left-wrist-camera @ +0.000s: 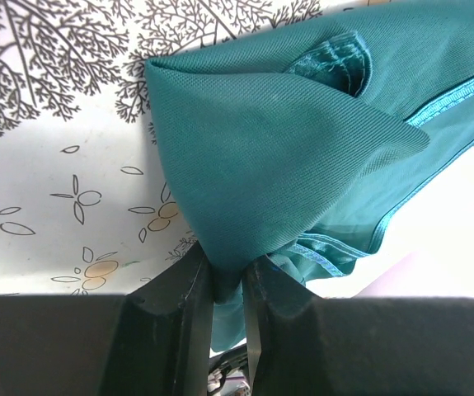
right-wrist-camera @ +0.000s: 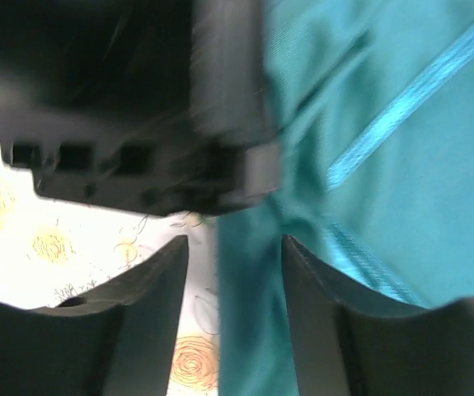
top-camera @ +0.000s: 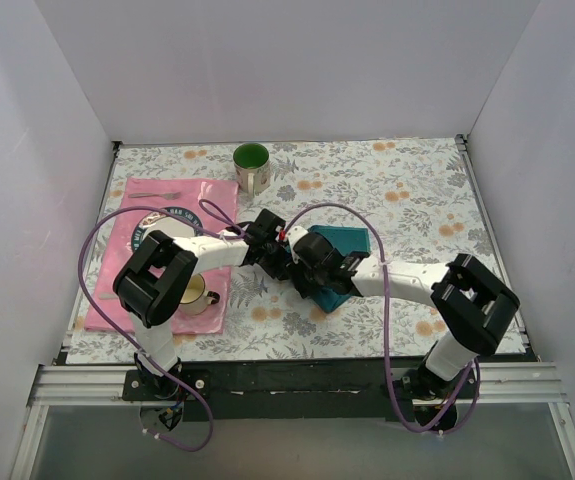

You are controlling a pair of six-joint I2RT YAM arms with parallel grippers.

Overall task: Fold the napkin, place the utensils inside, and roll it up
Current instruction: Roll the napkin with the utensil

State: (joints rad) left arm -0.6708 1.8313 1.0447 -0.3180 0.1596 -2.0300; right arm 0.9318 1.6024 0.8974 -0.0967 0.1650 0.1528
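Note:
The teal napkin (top-camera: 345,243) lies bunched at mid-table, partly under both grippers. My left gripper (top-camera: 275,252) is shut on a gathered fold of the napkin (left-wrist-camera: 269,157), which rises from between its fingers (left-wrist-camera: 179,313) and lifts off the floral tablecloth. My right gripper (top-camera: 314,268) meets it from the right and stands open. The napkin's left edge (right-wrist-camera: 253,330) hangs loose in the gap between the spread fingers (right-wrist-camera: 150,305), clear of the left one, and the cloth runs on behind the right one. A thin pale utensil (top-camera: 159,195) seems to lie on the pink placemat; I cannot make out other utensils.
A green mug (top-camera: 251,166) stands at the back. The pink placemat (top-camera: 202,195) at left carries a round plate (top-camera: 172,218) and a second mug (top-camera: 198,293) under the left arm. White walls close in three sides.

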